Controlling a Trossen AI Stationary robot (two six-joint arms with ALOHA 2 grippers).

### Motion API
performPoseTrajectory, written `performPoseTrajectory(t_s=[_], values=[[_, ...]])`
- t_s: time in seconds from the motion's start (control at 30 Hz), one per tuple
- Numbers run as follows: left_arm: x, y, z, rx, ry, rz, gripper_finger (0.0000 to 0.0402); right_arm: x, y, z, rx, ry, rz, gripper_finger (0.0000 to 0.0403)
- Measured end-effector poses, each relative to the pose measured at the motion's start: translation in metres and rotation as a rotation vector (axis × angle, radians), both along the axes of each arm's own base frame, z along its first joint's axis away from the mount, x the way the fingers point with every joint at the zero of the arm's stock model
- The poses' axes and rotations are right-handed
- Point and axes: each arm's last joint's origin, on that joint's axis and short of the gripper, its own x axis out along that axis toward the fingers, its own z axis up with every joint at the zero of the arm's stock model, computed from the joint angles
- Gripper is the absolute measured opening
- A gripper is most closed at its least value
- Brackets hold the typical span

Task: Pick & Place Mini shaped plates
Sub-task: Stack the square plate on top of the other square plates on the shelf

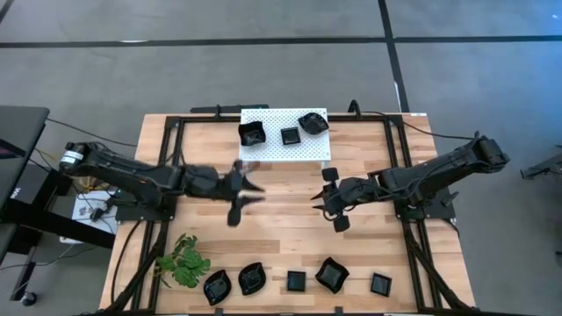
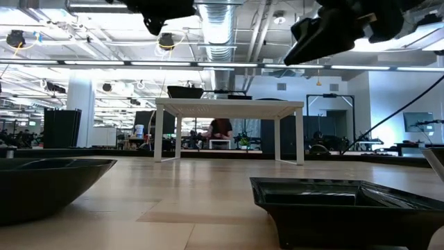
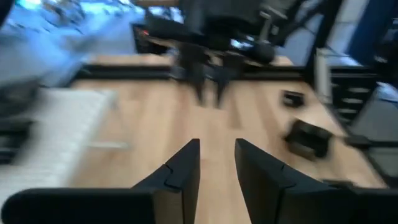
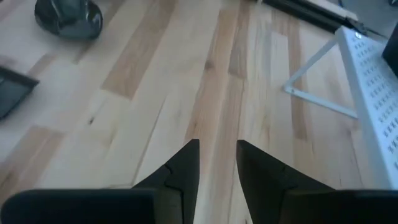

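Note:
Three glossy black mini plates (image 1: 290, 135) rest on the white perforated platform (image 1: 283, 147) at the table's far middle. Several more sit on their bases in a row along the near edge (image 1: 296, 281); two of these loom large in the low view (image 2: 347, 201). My left gripper (image 1: 256, 190) hovers over bare wood just in front of the platform, fingers slightly apart and holding nothing (image 3: 217, 162). My right gripper (image 1: 320, 198) faces it from the right, also slightly open and empty (image 4: 217, 162). A wavy dish (image 4: 68, 15) shows ahead of it.
A green plant sprig (image 1: 184, 261) lies at the near left corner beside the row of dishes. Black frame rails (image 1: 167, 149) run along the table's left and right sides. Bare wood (image 1: 285, 228) lies between the two grippers and the near row.

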Motion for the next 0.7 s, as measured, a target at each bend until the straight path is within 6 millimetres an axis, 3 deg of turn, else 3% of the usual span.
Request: performPoseTrajectory(t_s=[0.27, 0.4, 0.7], values=[[0.009, -0.042, -0.028, -0.005, 0.103, -0.129, 0.0095, 0.029, 0.015, -0.030, 0.215, 0.038, 0.093, 0.0101], [0.014, -0.048, -0.037, 0.004, 0.125, -0.138, 0.0095, 0.042, 0.035, -0.052, 0.412, 0.135, 0.136, 0.0101], [0.015, -0.048, -0.038, 0.002, 0.122, -0.129, 0.0095, 0.072, 0.079, -0.101, 0.590, 0.368, 0.062, 0.0101]])
